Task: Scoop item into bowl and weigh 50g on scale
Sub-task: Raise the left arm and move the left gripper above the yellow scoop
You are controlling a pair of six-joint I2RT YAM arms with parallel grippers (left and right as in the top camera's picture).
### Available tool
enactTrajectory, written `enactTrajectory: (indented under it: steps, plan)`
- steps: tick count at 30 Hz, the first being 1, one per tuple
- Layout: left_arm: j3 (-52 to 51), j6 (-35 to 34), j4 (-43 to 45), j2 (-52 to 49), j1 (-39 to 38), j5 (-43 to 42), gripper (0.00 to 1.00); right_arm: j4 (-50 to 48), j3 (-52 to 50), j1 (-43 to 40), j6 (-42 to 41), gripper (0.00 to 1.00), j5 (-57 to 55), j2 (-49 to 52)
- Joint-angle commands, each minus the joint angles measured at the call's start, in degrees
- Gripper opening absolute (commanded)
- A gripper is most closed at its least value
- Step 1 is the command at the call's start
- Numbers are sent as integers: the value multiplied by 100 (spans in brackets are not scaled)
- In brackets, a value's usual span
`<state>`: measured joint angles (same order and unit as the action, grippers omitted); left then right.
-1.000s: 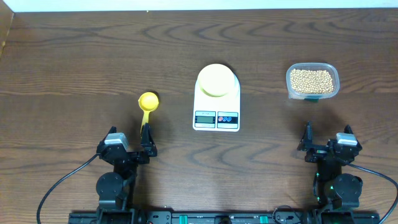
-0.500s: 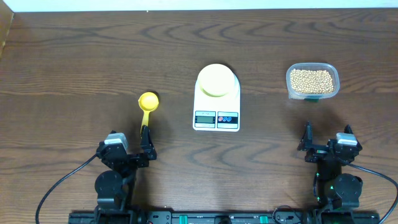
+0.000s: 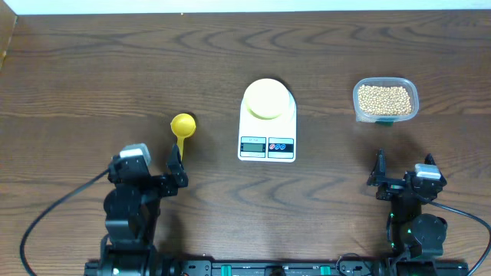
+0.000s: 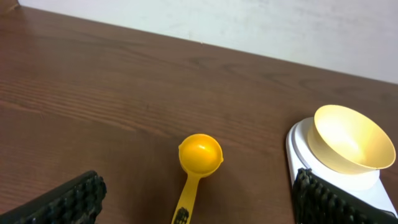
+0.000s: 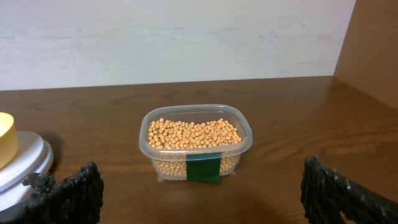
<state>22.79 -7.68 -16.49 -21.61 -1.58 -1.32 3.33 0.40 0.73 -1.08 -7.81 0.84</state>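
Tan beans (image 3: 385,99) fill a clear tub (image 3: 415,108) at two o'clock. At centre, the pale bowl (image 3: 267,99) sits on the white scale (image 3: 267,144). The left gripper (image 3: 151,170) at seven o'clock and the right gripper (image 3: 403,175) at five gape wide, holding nothing. A yellow scoop (image 3: 182,125) lies at nine o'clock of the scale.

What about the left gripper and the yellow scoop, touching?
Apart. Left wrist view: yellow scoop lies between the open fingers of the left gripper, bare table to its left, the scale to its right.
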Motion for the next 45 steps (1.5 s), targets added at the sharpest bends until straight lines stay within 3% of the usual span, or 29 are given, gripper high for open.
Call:
enactTrajectory:
  steps: [1,15,45]
  plan:
    - [339,57,0,-391,28,52,98,11,-9,44,-79,99,-83,-46]
    - [1062,295,-118,-1609,28,52,97,11,-9,44,-79,99,-83,-46]
    - [1711,553,-588,-2638,28,52,98,11,-9,44,-79,99,-83,-46]
